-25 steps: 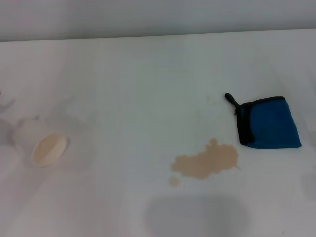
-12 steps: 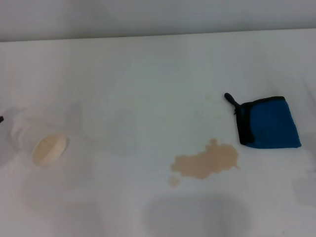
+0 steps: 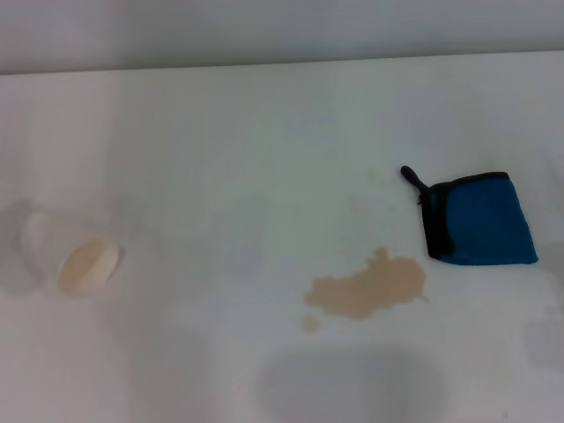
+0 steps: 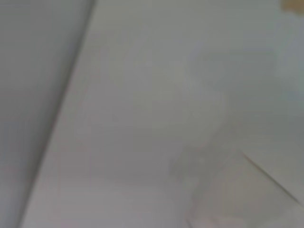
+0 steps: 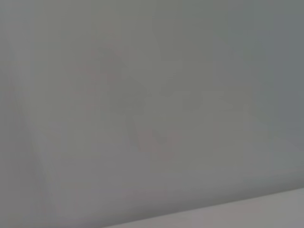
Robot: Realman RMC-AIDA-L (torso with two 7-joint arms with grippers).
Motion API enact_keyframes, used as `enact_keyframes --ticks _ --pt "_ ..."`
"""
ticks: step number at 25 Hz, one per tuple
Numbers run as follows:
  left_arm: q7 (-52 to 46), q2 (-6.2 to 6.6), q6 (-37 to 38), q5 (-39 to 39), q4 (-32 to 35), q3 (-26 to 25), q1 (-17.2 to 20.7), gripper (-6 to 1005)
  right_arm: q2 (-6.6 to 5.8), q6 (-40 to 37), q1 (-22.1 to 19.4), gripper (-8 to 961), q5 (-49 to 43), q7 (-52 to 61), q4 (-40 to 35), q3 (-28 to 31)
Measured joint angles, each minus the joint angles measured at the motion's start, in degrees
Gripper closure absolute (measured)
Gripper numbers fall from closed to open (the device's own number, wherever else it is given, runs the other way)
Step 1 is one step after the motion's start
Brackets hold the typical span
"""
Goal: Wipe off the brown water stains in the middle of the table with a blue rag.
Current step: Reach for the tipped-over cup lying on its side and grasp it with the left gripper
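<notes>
The brown water stains (image 3: 368, 288) form a tan puddle with a small separate droplet (image 3: 309, 323) in the middle right of the white table (image 3: 264, 141). The blue rag (image 3: 481, 220) lies folded flat just beyond and right of the puddle, with its black loop tab (image 3: 412, 177) pointing to the far left. Neither gripper shows in the head view. The left wrist view shows the table with part of the cup and a bit of the stain. The right wrist view shows a plain grey surface and a strip of white beyond an edge.
A white paper cup (image 3: 70, 256) lies on its side at the table's left, its tan inside facing the front. The table's far edge (image 3: 282, 63) runs along the top of the head view.
A small dark part at the far left edge, beside the cup, has withdrawn out of the head view. The rag, stains and cup have not moved.
</notes>
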Motion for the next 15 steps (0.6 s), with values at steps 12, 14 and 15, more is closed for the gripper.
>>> enact_keyframes --ticks 12,14,15 --pt "-0.1 -1.78 0.8 10.9 0.4 3.0 -0.2 136 0.02 -0.5 -0.2 92 0.0 0.0 1.3 0.0" --pt "0.8 -2.12 1.3 10.9 0.4 3.0 -0.4 137 0.02 -0.5 -0.2 92 -0.1 0.2 1.4 0.0" --pt "1.4 -2.29 1.6 10.9 0.4 2.9 -0.6 138 0.02 -0.5 -0.3 92 -0.2 0.3 1.4 -0.1"
